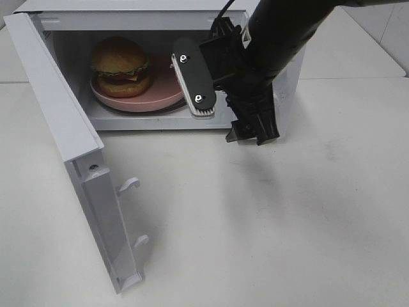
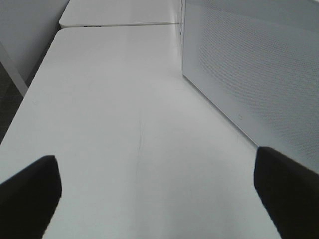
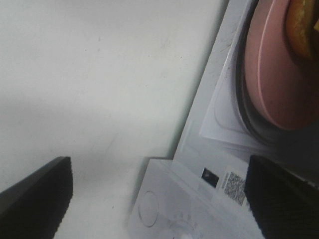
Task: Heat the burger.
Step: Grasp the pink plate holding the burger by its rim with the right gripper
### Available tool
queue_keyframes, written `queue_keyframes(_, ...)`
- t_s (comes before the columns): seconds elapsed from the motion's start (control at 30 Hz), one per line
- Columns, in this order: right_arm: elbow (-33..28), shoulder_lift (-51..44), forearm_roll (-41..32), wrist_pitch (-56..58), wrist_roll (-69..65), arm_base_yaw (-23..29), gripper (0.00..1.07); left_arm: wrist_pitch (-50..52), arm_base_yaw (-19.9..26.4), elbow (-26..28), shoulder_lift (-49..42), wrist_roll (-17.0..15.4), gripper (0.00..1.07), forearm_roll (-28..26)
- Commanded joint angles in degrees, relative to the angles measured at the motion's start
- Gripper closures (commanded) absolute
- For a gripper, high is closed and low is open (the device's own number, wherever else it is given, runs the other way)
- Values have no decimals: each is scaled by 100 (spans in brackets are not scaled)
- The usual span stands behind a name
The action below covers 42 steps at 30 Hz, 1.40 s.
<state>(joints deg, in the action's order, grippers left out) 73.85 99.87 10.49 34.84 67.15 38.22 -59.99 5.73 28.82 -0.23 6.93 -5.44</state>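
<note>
**Door open, burger in the microwave**

Door (image 1: pixel 96 185) hangs wide at 8 o'clock of the high view. Burger (image 1: pixel 121 64) sits on a pink plate (image 1: pixel 163 96) inside the microwave (image 1: pixel 160 19), at 9 o'clock from the right jaws and apart from them. Those jaws stand wide and empty at the cavity mouth, one finger (image 1: pixel 192 77) overlapping the plate's rim. Left jaws gape wide over the table (image 2: pixel 124 124), beside a white perforated panel (image 2: pixel 249 64).
</note>
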Motion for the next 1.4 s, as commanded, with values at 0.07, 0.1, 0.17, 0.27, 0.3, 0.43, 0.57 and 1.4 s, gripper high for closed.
queue_keyframes(0.07,327,304,-11,-63,-52,80,19,46,23,-23,-120,-17,6,-23)
queue_keyframes(0.1,401,355,-23,-109,-57,80,19,46,23,-23,-120,-17,6,-23)
queue_keyframes(0.17,521,476,-29,-166,-57,80,19,46,23,-23,-120,-17,6,-23)
queue_keyframes(0.27,808,728,-34,-172,-69,80,19,46,23,-23,-120,-17,6,-23)
queue_keyframes(0.3,808,728,-34,-172,-69,80,19,46,23,-23,-120,-17,6,-23)
queue_keyframes(0.43,1066,968,-57,-195,-74,80,19,46,23,-23,-120,-17,6,-23)
queue_keyframes(0.57,1444,1289,-63,-321,-275,80,20,46,23,-23,-120,-17,6,-23)
queue_keyframes(1.4,2830,2664,-298,-447,-355,126,22,46,23,-23,-120,-17,6,-23)
